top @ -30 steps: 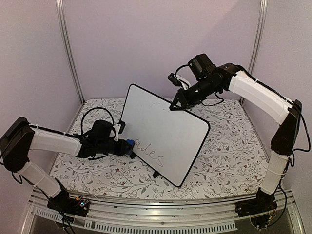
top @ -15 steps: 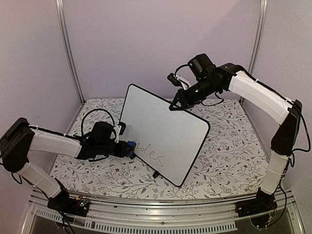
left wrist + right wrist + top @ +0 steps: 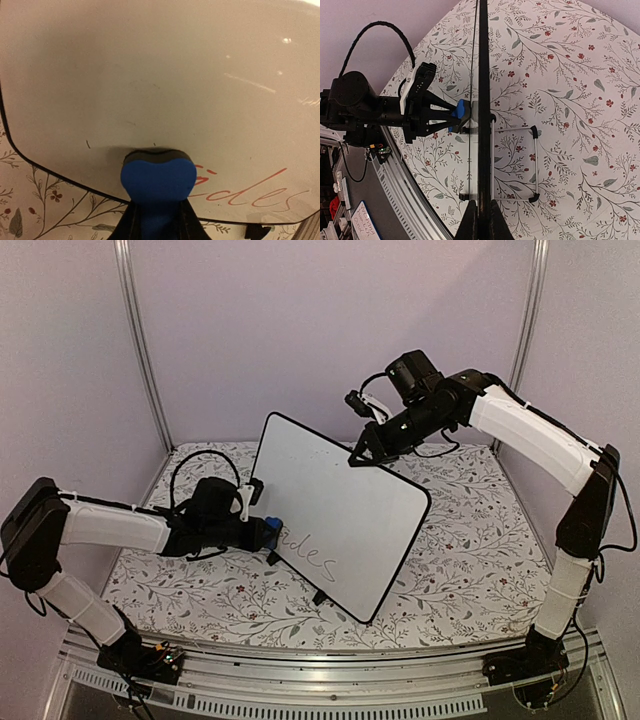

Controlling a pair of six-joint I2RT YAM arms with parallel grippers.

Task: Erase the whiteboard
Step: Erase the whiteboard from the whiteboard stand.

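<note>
The whiteboard stands tilted on the floral table, its face toward the left arm, with handwriting "ades" near its lower edge. My right gripper is shut on the board's top edge; in the right wrist view the whiteboard shows edge-on between the fingers. My left gripper is shut on a blue eraser, whose pad presses against the board's face. In the left wrist view the eraser sits on the whiteboard just left of the red writing.
The board's wire stand rests on the floral tablecloth behind it. Pale walls with metal posts enclose the back and sides. A metal rail runs along the near edge.
My left gripper has slid the eraser slightly up and to the right along the board's face. The right arm and the board have stayed still.
</note>
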